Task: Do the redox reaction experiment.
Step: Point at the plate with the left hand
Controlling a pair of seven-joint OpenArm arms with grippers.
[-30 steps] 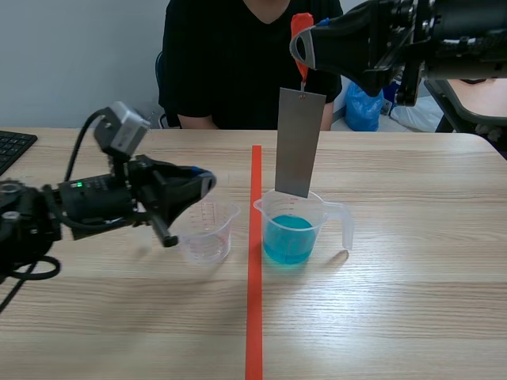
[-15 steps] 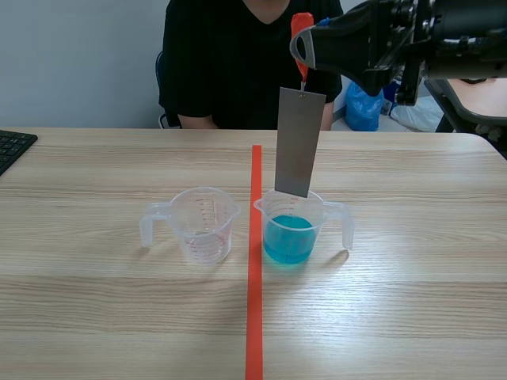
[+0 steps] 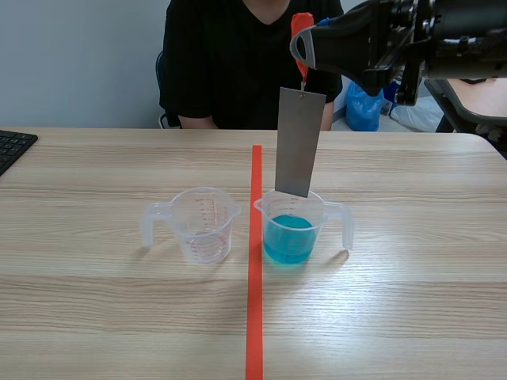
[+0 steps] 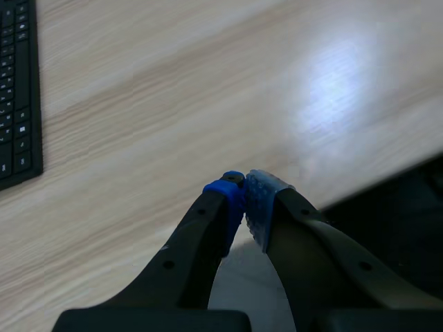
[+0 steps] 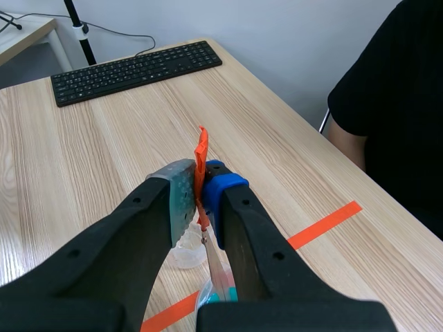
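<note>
The right gripper hangs high over the far half of the light wooden desk, its two fingers closed tight on a flat orange-red tab whose top pokes up between the pads. In the right wrist view the same right gripper pinches the orange-red tab between a grey-green pad and a blue one. From the tab a long rectangular grey metal plate hangs nearly upright, slightly tilted. Its lower edge sits at rim level of a clear plastic measuring cup with blue liquid, well above the liquid surface; whether it touches the rim cannot be told. That cup stands just to the right of the orange-red tape line, its handle pointing right. Just across the line stands an empty clear plastic measuring cup with red markings, its handle pointing left; the two cups are near each other but apart. The left gripper shows only in its own wrist view, its blue and pale pads pressed together with nothing between them, above bare desk near a black keyboard. The keyboard's corner lies at the desk's left edge. A person in a black top sits behind the far edge.
</note>
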